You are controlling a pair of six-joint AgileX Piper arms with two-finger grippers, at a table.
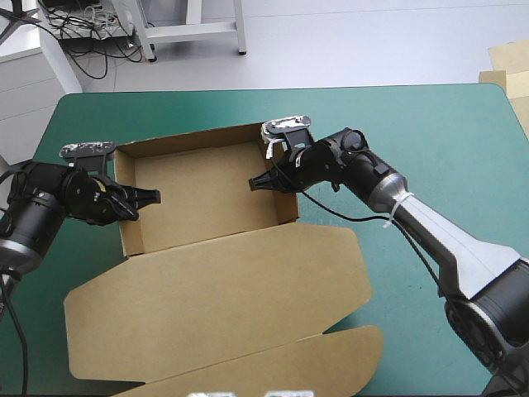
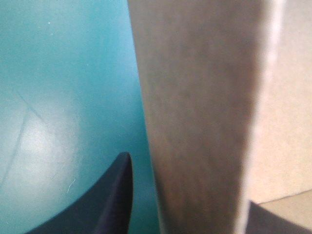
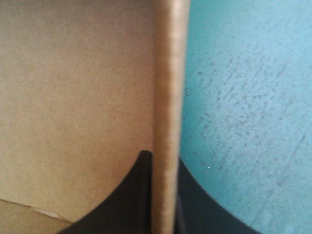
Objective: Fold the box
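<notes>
Plainly, what matters for us is that the box [image 1: 207, 198] lies between our two arms. Its long axis runs across the table from one gripper to the other, so each arm has its own short wall and neither needs to reach over. The box sits as an open tray on the teal-green cover [image 1: 413, 141], left of the table's middle, with the lid [image 1: 215, 298] spread flat toward the near edge. Our left gripper [image 1: 154, 197] straddles the left wall [image 1: 130, 236]. In the left wrist view the brown board stands upright between the black fingers [image 2: 117, 209], which are apart. A thin strip of cover shows between the outer finger and the board, so we judge it unclamped. Our right gripper [image 1: 253, 184] is pinched on the right wall [image 1: 287, 207]. In its wrist view the wall's edge rises between the fingers with one pressed against either face, the tray floor on one side and the cover on the other. Both grippers point inward, facing each other along that long axis. We judge the side walls to be the step in hand. Any next move should run along each wall's own line, since a pull across it could drag the tray off square.
</notes>
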